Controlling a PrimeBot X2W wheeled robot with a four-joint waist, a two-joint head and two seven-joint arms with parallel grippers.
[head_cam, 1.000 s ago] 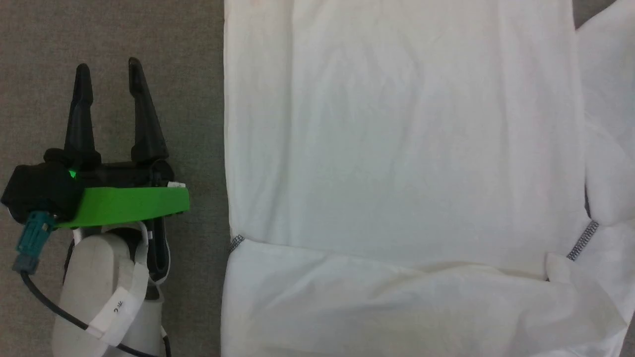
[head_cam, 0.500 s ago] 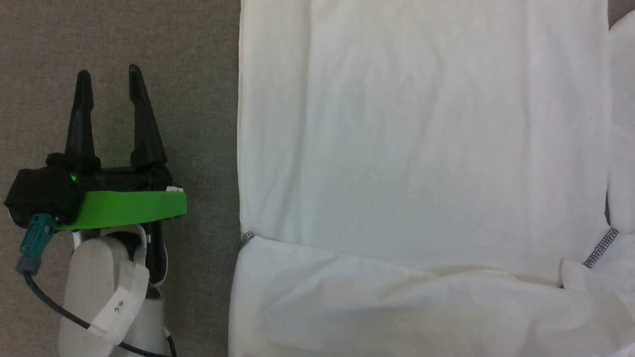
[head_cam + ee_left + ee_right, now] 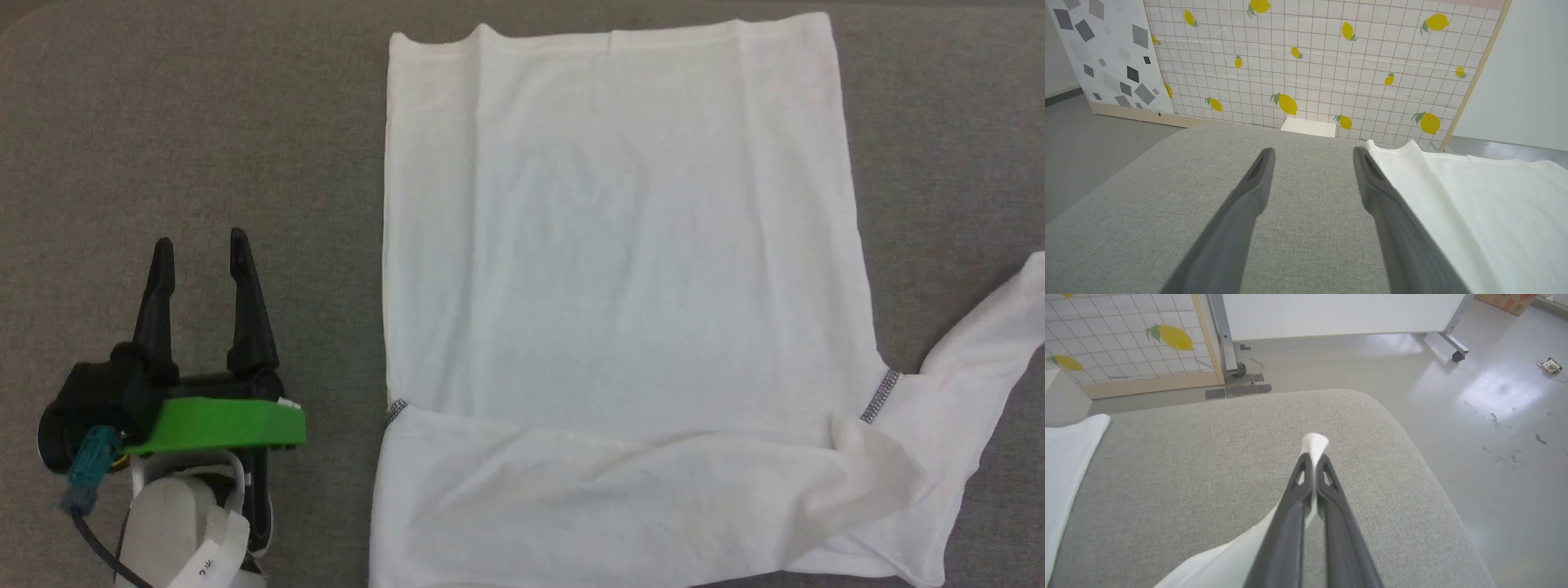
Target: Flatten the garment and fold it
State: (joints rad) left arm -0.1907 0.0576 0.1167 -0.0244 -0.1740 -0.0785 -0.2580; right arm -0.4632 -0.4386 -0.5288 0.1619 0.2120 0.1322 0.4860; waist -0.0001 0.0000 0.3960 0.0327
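Observation:
The garment (image 3: 620, 286), a white thin long-sleeved shirt, lies flat on the grey cushion with its hem at the far edge. Dark zigzag stitching (image 3: 880, 395) marks its right shoulder, and a shorter bit (image 3: 396, 411) shows at the left shoulder. The near part is folded over and wrinkled. One sleeve (image 3: 980, 359) stretches out to the right, off the head view. My right gripper (image 3: 1314, 457) is shut on the end of that sleeve (image 3: 1314, 442), held above the cushion. My left gripper (image 3: 201, 249) stands open over bare cushion, left of the garment's edge (image 3: 1412, 171).
The grey cushion (image 3: 204, 122) has rounded far corners, with grey floor (image 3: 1494, 396) beyond. A lemon-patterned panel (image 3: 1310, 61) stands behind it, with a white box (image 3: 1308, 126) at its foot. A wheeled frame (image 3: 1455, 355) stands on the floor to the right.
The head camera has pulled back and up, so the shirt's far hem and more of the stretched right sleeve now show. The left gripper sits lower in the picture, still open.

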